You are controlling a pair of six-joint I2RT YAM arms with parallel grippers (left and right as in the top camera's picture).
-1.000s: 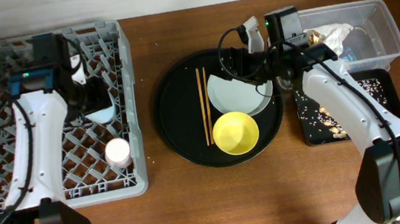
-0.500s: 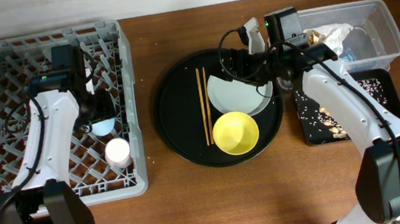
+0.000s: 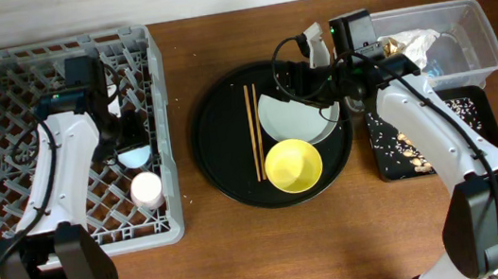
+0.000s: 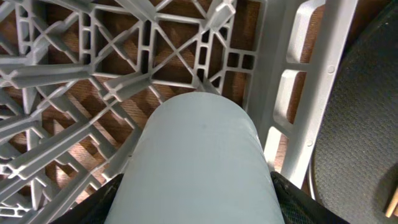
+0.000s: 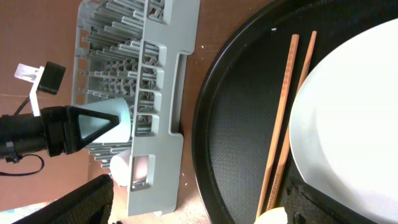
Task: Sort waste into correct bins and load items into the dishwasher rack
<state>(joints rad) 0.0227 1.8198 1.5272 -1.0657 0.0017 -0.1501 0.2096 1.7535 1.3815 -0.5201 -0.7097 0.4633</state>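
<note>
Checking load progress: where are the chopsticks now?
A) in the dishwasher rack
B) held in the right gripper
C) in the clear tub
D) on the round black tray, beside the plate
D: the chopsticks lie flat on the round black tray, just left of the plate.

Left arm: smooth white shells, black joints, thin black cable running back from the hand.
Right arm: matching white links, black cables looping just behind the hand.
Wrist camera boxes: black, each with a small green light.
Left gripper: black, wedge-shaped fingers.
Right gripper: black fingers, blurred up close.
</note>
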